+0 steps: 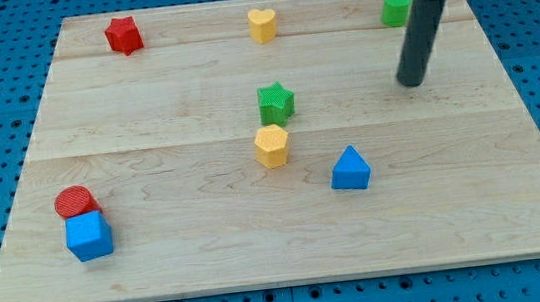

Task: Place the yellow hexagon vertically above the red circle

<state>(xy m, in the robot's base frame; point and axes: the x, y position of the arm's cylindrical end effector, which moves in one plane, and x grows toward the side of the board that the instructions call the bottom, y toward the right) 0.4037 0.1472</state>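
The yellow hexagon (272, 146) sits near the middle of the wooden board (210, 248), touching the green star (275, 102) just above it. The red circle (75, 202) lies at the lower left, touching the blue cube (89, 235) below it. My tip (410, 83) is at the upper right, well to the right of and a little above the yellow hexagon, touching no block.
A red star (123, 35) sits at the top left. A yellow heart (262, 24) sits at the top middle. A green block (396, 7) sits at the top right, partly behind the rod. A blue triangular block (350, 170) lies right of the hexagon.
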